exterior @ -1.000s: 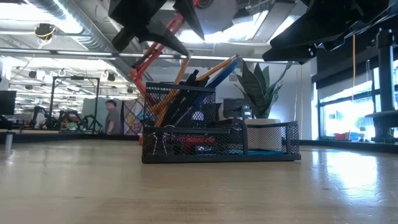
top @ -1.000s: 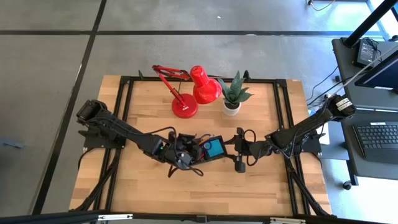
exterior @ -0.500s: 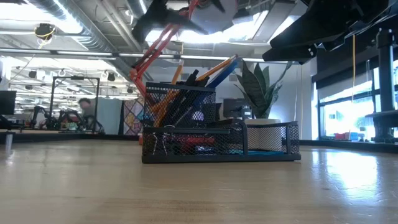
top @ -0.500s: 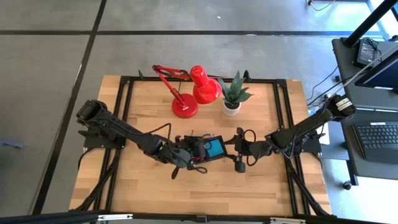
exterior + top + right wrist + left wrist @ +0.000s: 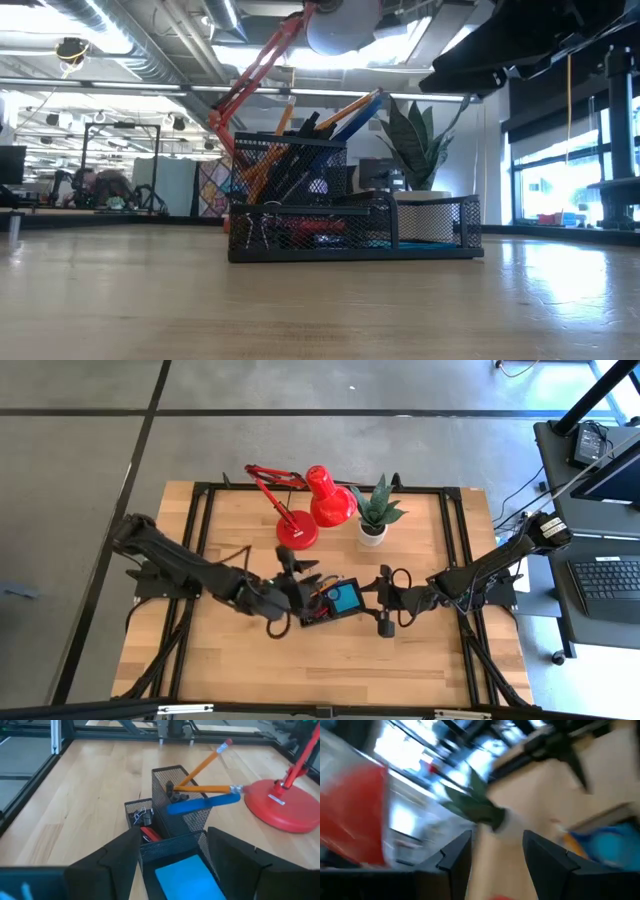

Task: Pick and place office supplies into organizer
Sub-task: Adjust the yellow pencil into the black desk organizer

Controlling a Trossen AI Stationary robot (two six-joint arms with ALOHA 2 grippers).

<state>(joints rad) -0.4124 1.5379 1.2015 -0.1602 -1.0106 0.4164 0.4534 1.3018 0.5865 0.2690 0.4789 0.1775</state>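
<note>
Left gripper (image 5: 290, 575): jaws spread, empty; it has pulled back from over the mesh organizer (image 5: 328, 600) toward the lamp base (image 5: 297, 532), so you may judge a drop finished. The organizer sits mid-table, holding pencils (image 5: 200, 767), scissors (image 5: 202, 804), clips (image 5: 140, 815) and note pad (image 5: 190, 877), contents the low view shows. Right gripper (image 5: 385, 600): jaws spread, beside the organizer.

Organizer (image 5: 330, 603) sits mid-table, between left gripper (image 5: 293, 565) and right gripper (image 5: 382, 600). Pencils (image 5: 207, 762) stand in its tall cup; note pad (image 5: 189, 877) lies in its low tray. Lamp base (image 5: 297, 532) and potted plant (image 5: 376, 510) stand behind it.
</note>
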